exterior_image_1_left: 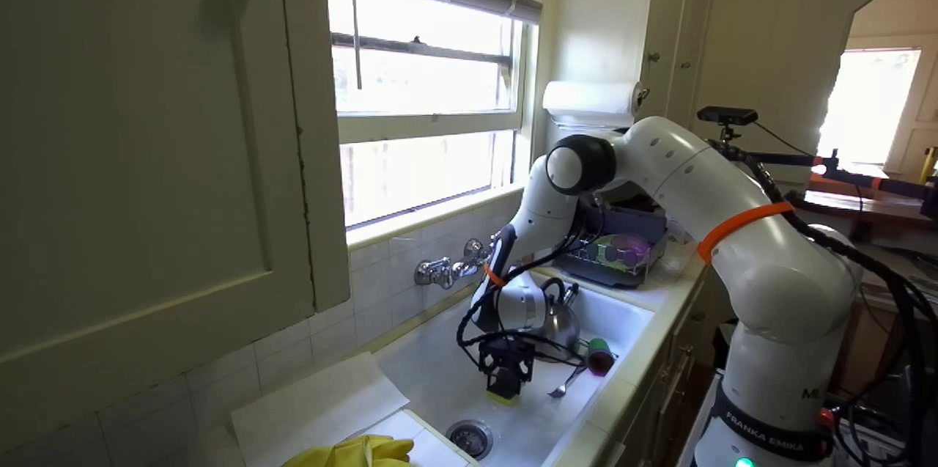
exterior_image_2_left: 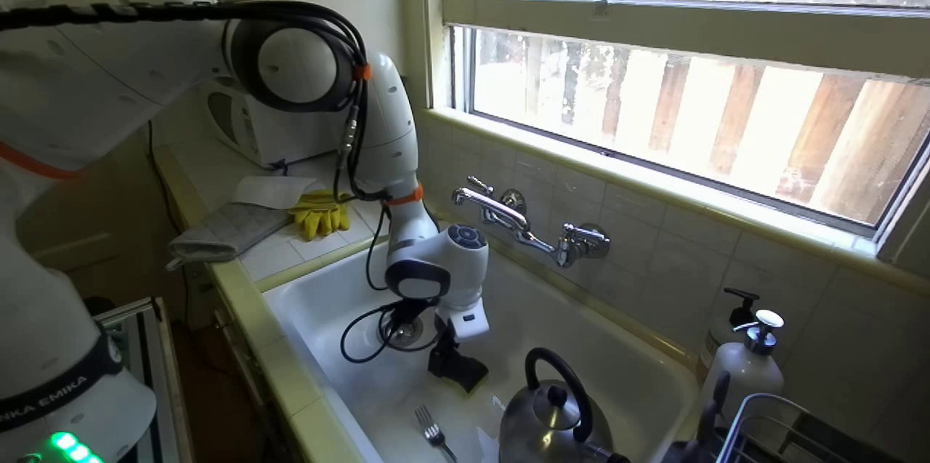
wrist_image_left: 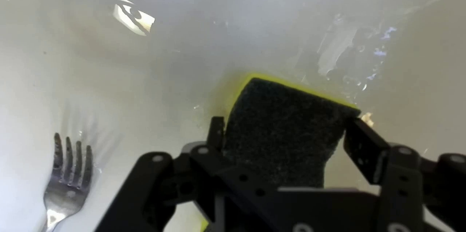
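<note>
My gripper (wrist_image_left: 284, 124) is straddling sponge (wrist_image_left: 287, 137) away from sink (exterior_image_2_left: 603, 347) edges, jaws spread; can't tell if pinching. Reach is looking done, grip unproven.

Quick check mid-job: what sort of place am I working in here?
Most likely a home kitchen, at the sink: a metal kettle stands in the basin, a wall-mounted faucet is fixed above it, and a dish rack sits beyond.
</note>
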Motion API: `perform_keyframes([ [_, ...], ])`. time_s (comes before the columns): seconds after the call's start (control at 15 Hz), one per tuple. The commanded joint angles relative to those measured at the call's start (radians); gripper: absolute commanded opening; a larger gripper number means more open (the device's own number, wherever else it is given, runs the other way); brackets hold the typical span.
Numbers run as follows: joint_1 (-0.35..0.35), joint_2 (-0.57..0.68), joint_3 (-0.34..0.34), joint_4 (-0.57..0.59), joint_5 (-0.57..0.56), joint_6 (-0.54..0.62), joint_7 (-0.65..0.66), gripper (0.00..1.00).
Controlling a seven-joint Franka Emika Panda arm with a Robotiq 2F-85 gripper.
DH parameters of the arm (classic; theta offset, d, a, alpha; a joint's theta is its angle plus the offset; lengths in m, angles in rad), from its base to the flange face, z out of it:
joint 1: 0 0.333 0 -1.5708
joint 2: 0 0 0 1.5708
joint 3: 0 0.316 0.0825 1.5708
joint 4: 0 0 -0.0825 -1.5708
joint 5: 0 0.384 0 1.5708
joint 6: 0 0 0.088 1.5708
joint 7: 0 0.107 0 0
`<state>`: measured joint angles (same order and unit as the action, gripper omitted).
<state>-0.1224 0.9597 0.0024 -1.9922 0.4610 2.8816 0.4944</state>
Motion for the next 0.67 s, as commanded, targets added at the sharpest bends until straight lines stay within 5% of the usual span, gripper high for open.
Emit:
perform_keyframes([
  [0.0, 0.020, 0.031, -0.018, 0.034, 0.008, -0.009, 0.003, 0.53],
  [0.47, 0.016, 0.019, -0.017, 0.035, 0.009, -0.010, -0.003, 0.03],
  [0.6, 0.004, -0.015, -0.009, 0.006, 0.014, -0.004, -0.015, 0.05],
])
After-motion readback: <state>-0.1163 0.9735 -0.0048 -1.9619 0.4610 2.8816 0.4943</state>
